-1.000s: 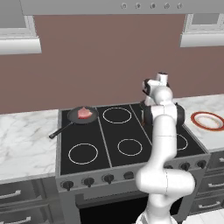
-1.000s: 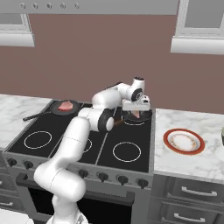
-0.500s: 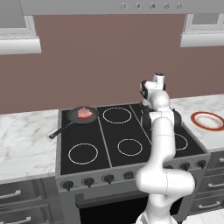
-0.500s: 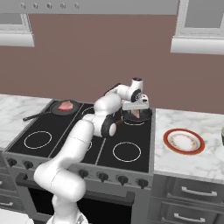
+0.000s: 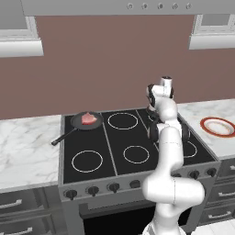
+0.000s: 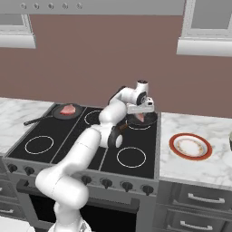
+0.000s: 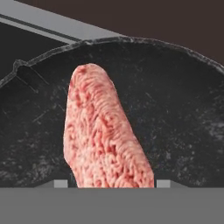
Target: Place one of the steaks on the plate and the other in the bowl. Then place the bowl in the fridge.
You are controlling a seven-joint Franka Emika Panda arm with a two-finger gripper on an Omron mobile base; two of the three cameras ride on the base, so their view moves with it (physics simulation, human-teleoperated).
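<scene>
The black six-burner cooktop [image 5: 105, 156] takes up most of what is in front of me, with marble counter [image 6: 199, 174] on either side. The white arm [image 5: 169, 151] reaches to the far right burner. There its gripper [image 6: 139, 114] points down into a dark frying pan [image 7: 183, 109]. A second long-handled frying pan [image 5: 92, 128] sits on the far left burner and holds one raw steak [image 5: 89, 119]. The white plate with the red-orange ring [image 6: 176, 146] lies on the right counter, nearer than the far right pan and to its right, with nothing on it. The other steak [image 7: 105, 140] lies flat on the floor of the far right pan, right under the hand. In the hand view its long axis runs straight away from the hand, and the pink slab fills nearly the whole gap between the two fingertips [image 7: 61, 183]. That puts the fingers on its two long sides, which looks like the right line-up for a pinch across its narrow width. I cannot tell whether they are already pressing on the meat or are just short of it, since the tips sit right at its edges. From here the lift would have to carry it right and nearer, over the pan's rim to the plate.
</scene>
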